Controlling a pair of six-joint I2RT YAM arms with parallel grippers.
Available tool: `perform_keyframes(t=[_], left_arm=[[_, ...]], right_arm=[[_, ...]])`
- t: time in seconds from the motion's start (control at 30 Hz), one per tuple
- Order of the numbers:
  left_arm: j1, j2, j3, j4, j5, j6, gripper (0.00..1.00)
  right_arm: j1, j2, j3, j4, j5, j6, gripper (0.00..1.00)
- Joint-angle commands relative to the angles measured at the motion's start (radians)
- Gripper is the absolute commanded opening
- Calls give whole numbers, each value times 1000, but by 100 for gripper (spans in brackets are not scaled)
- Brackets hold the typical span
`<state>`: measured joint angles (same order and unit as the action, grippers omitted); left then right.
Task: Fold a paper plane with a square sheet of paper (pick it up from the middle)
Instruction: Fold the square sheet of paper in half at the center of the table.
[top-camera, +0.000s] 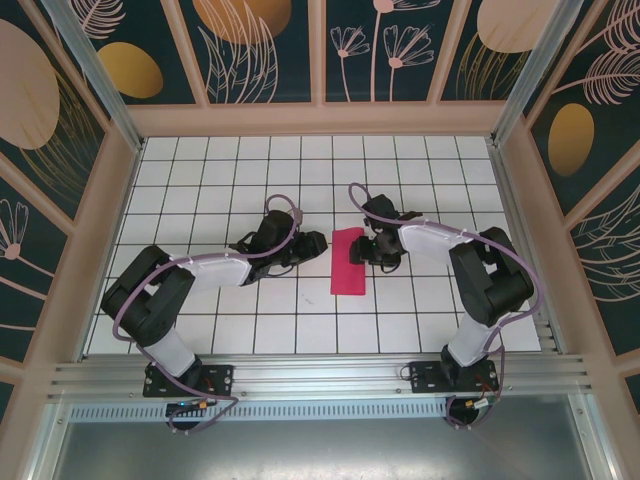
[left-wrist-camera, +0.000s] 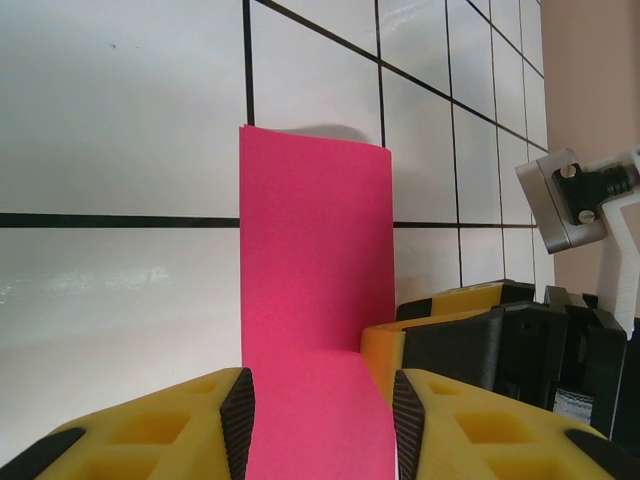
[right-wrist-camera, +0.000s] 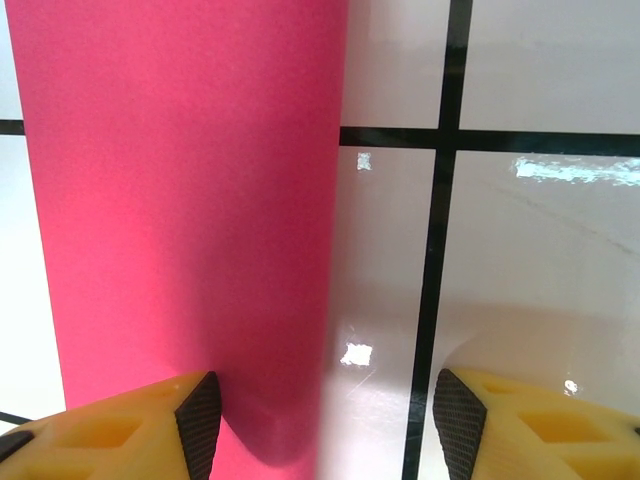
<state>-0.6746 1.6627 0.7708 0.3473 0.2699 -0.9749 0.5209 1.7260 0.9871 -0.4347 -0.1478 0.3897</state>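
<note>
White tiled table (top-camera: 200, 170), folded pink paper (top-camera: 348, 262) at centre.

I'm working in a robot test cell — a lab booth, not anyone's home. The table (top-camera: 230, 330) is white tile ruled in a black grid, boxed in along its far, left and right edges by dark teal wall panels (top-camera: 265, 50) printed with leaves and flowers. Aluminium posts (top-camera: 90, 70) stand at the far corners, and an aluminium rail (top-camera: 320, 375) along the near edge carries both arm bases (top-camera: 185, 380).
</note>
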Motion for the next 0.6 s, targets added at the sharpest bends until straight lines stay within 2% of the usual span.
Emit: perform_keyframes(t=[0.0,0.23,0.47,0.57], left_arm=[[-4,21,25,7,18,-3,44],[-4,36,40,9,35,-1,44],[-6,89,69,12,63,-8,33],[-12,105,83,13,68,-11,32]], right_arm=[[8,41,18,-14,-4,-32,62],[9,46,19,-18,6,-34,62],[8,56,14,-25,39,-12,62],[9,62,9,-17,30,-5,62]])
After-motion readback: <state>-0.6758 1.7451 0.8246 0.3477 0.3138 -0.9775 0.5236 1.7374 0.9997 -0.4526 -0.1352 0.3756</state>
